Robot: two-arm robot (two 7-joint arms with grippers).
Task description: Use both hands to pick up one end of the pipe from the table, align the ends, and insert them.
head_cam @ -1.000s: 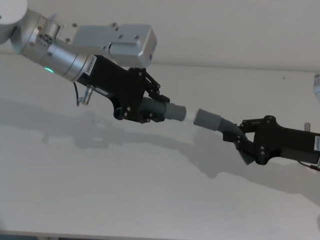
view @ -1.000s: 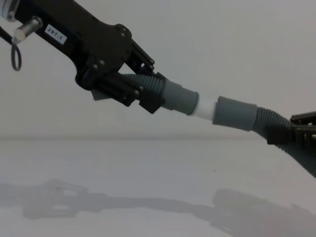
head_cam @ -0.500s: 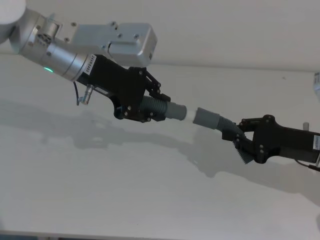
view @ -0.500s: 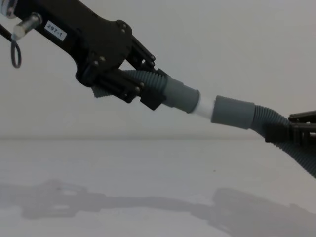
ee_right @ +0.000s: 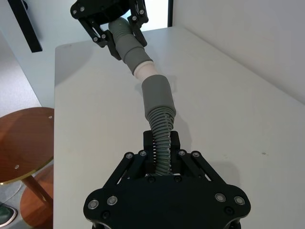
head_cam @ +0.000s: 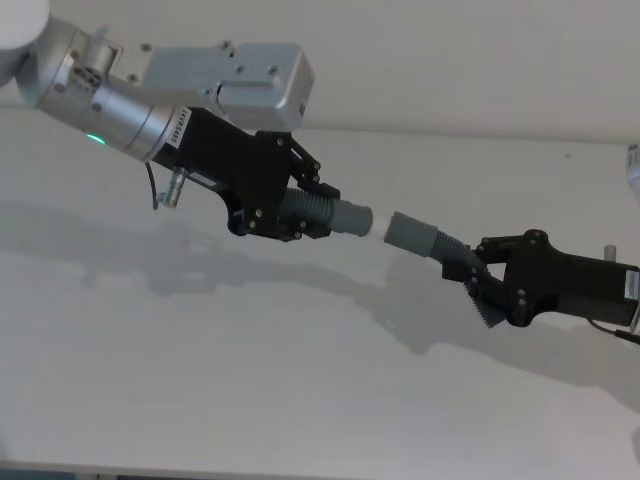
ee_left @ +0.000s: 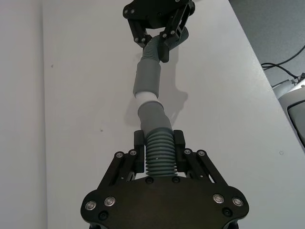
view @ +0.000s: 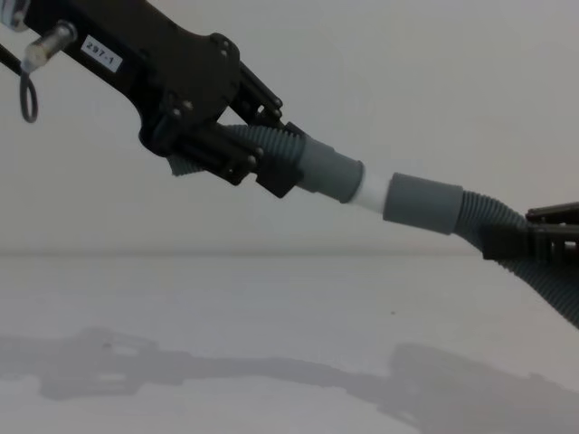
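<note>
Grey corrugated hose, two short pieces, both held up in the air over the white table (head_cam: 300, 400). The left pipe piece (head_cam: 318, 213) sits clamped between the jaws of the left gripper (head_cam: 300, 205), ribbed section in the grip and its smooth cuff (head_cam: 352, 219) sticking out past the fingers toward the robot's right. A narrow white spigot (view: 371, 193) pokes out of that cuff. The right pipe piece (head_cam: 440, 248) is pinched the same way by the right gripper (head_cam: 487, 287), with its own cuff (head_cam: 412, 233) pointing back to the left.

So the two cuffs face each other end to end, and the whole thing runs in one line sloping down from left to right. In the chest view the spigot's tip is at the mouth of the right cuff, with a short white band showing between the two cuffs.
</note>
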